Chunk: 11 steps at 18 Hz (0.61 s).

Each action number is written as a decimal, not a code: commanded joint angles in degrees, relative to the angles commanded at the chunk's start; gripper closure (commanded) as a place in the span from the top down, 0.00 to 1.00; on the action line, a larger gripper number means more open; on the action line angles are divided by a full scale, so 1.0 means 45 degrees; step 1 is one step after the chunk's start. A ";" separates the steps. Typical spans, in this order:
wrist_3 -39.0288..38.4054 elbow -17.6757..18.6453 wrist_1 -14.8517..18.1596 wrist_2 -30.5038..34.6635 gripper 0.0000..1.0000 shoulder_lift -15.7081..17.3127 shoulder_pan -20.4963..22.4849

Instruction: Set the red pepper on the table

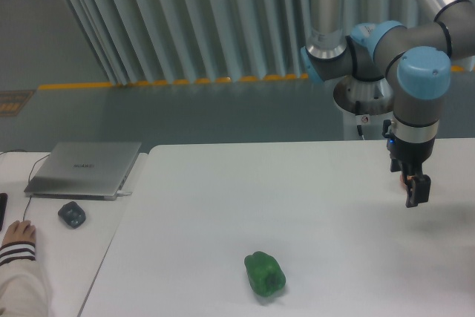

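Your gripper (413,187) hangs above the right part of the table (334,183), and its fingers are spread, though only a small orange-red spot shows between them. The red pepper is not clearly seen anywhere. A green pepper (266,274) lies on the table well apart, and a closed laptop (85,169) with a dark mouse (72,214) rests on the side desk (67,257).

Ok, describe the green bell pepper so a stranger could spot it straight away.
Start at the large white tabletop with the rounded corner and look at its near edge, slightly right of centre. The glossy green bell pepper lies there alone, far from the arm's dark two-finger gripper at the right. It is the only green thing on that surface.
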<state>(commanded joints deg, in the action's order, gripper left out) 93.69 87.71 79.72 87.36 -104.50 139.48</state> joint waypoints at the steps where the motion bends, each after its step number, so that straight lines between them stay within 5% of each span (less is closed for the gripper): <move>1: 0.0000 0.0000 0.0000 0.0019 1.00 0.0000 0.0000; 8: -0.0313 0.0523 -0.0155 -0.0195 1.00 0.0038 0.0195; 11: -0.0488 0.1132 -0.1619 -0.0156 1.00 0.0195 0.0683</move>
<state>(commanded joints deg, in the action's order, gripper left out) 91.50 92.81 72.43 86.66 -103.63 142.55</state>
